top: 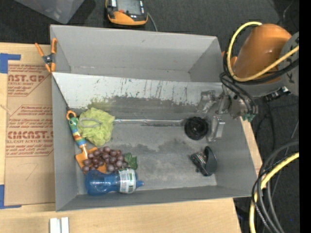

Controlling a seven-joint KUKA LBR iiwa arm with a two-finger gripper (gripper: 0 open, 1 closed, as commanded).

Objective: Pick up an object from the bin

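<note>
Jaws poised just right of a black round disc lying in the grey bin, released or clenched impossible to tell; black clip just below the disc, green cloth, grapes and blue bottle heaped well to its left.

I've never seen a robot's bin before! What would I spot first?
The bright heap in the lower-left corner of the bin: a blue bottle lying on its side, a bunch of purple grapes and a crumpled yellow-green cloth. On the right, the robot's pincer hangs beside a round black disc.
</note>
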